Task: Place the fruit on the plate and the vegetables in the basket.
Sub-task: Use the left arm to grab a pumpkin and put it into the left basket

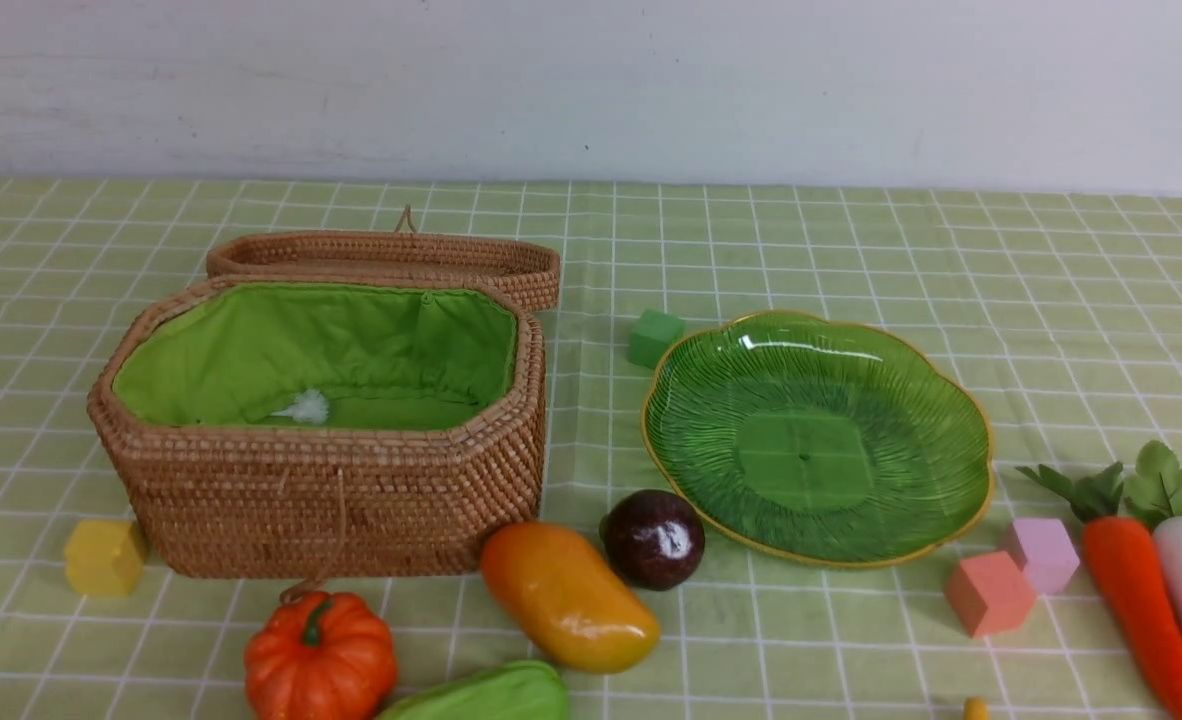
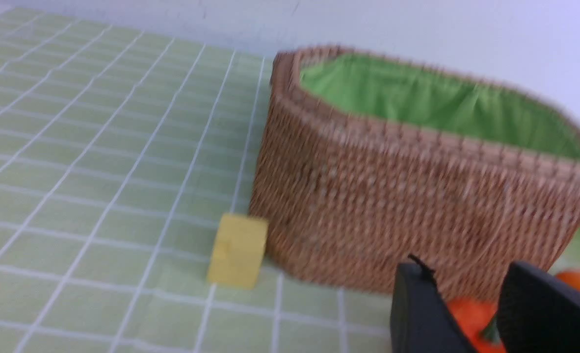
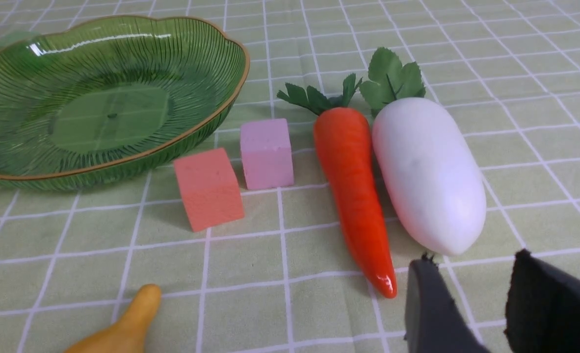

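The wicker basket (image 1: 331, 500) stands open at the left, only a white scrap showing on its green lining. To its right lies the green glass plate (image 1: 816, 435), bare. Mango (image 1: 566, 595) and purple plum (image 1: 654, 537) lie between them. Pumpkin (image 1: 319, 655) and green cucumber (image 1: 486, 695) sit by the near edge. Carrot (image 3: 351, 181) and white radish (image 3: 427, 171) lie side by side at the right. A banana (image 3: 118, 328) tip shows. My left gripper (image 2: 466, 274) is open and empty, with the pumpkin (image 2: 466, 316) beyond it. My right gripper (image 3: 474, 267) is open and empty, just short of the radish's end.
The basket's woven lid (image 1: 391, 255) lies behind it. Foam cubes are scattered about: yellow (image 1: 103, 557) left of the basket, green (image 1: 654, 337) behind the plate, coral (image 1: 989, 593) and pink (image 1: 1043, 553) between plate and carrot. A white wall closes the far side.
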Tool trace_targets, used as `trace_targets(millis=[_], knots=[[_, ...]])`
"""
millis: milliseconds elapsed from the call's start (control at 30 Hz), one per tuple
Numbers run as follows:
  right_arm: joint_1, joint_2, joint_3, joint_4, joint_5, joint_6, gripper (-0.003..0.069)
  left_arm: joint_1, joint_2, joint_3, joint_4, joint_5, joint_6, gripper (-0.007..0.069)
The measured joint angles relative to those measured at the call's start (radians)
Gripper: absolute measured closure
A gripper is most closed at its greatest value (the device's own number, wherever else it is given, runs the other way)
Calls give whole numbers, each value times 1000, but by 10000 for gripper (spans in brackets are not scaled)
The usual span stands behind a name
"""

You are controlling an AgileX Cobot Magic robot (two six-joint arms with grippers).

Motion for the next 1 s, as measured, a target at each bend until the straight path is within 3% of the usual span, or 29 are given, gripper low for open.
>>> trace_targets(millis=[133,233,467,667,733,867,1000], knots=[[0,0,0,-1,0,0,419,0,0,0,-71,-176,-84,386],[0,0,0,-1,0,0,419,0,0,0,-94,-390,-111,386],[0,0,0,-1,0,0,419,0,31,-213,-133,-363,-162,386],[0,0,0,-2,0,0,419,0,216,-521,-133,-117,-164,386],[0,0,0,-2,0,0,419,0,316,-646,-131,93,-164,386],[0,0,0,-2,0,0,419,0,482,-724,-79,410,-130,386],[0,0,0,-2,0,0,419,0,622,-727,-7,579,-94,386]])
